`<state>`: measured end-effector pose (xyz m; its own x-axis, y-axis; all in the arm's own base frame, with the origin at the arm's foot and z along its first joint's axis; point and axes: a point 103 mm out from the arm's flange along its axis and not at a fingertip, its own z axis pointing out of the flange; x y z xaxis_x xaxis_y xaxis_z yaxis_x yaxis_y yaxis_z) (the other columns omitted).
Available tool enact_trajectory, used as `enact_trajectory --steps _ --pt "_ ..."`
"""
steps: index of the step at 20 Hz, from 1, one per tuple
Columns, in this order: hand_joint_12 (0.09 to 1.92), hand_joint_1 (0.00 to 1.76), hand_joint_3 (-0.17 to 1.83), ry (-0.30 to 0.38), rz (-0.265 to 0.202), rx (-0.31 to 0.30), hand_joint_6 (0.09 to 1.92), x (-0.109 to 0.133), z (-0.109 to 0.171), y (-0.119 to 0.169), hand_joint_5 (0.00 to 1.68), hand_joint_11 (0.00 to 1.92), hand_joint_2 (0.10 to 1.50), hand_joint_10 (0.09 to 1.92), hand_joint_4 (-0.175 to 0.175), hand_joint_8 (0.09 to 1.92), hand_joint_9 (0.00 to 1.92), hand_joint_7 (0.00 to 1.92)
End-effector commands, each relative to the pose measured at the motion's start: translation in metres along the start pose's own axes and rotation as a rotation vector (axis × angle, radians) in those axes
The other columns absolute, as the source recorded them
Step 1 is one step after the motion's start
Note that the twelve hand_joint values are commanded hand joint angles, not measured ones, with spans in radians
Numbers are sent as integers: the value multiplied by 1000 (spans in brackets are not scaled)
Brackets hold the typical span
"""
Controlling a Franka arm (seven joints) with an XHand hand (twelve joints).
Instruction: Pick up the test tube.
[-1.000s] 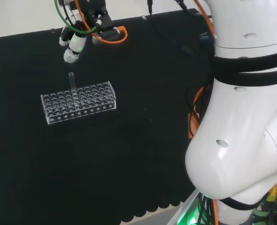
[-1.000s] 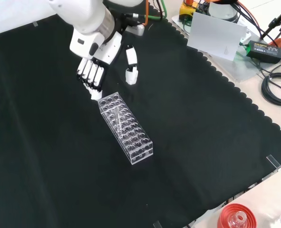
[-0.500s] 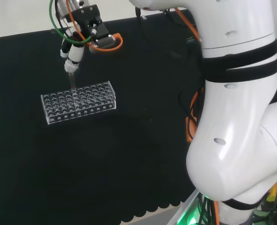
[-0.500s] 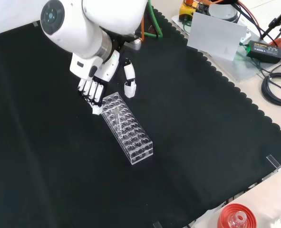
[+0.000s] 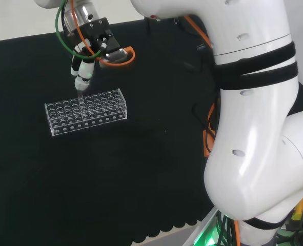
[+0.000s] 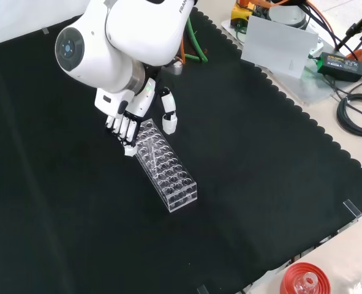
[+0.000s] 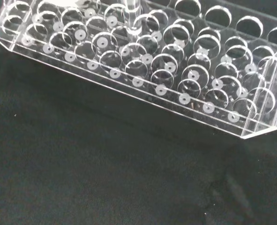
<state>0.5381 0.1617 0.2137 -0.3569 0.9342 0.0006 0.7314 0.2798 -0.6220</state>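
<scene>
One clear test tube rack on the black cloth, one test tube standing in it. One red ribbed stand at the near right edge, front view.

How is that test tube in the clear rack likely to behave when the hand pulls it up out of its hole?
The test tube looks like thin clear glass, so probably light, smooth and slippery, and apt to crack if squeezed. It is slim and round, so it would likely roll if dropped on the cloth. The clear rack looks light and might lift or shift with it.
</scene>
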Motion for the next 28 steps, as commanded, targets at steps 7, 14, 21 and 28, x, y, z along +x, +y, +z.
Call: enact_trajectory --steps 7,14,21,28 --pt "1442 794 417 59 7 20 87 4 14 19 324 0 783 965 -94 815 229 321" --pt "1477 812 442 111 -9 -7 87 9 15 27 365 0 775 957 -103 825 292 393" --pt "1541 866 491 121 12 -40 123 2 11 28 461 37 755 908 -127 811 456 604" --pt "1492 922 576 134 26 -52 690 1 8 32 511 222 727 810 -166 749 688 852"
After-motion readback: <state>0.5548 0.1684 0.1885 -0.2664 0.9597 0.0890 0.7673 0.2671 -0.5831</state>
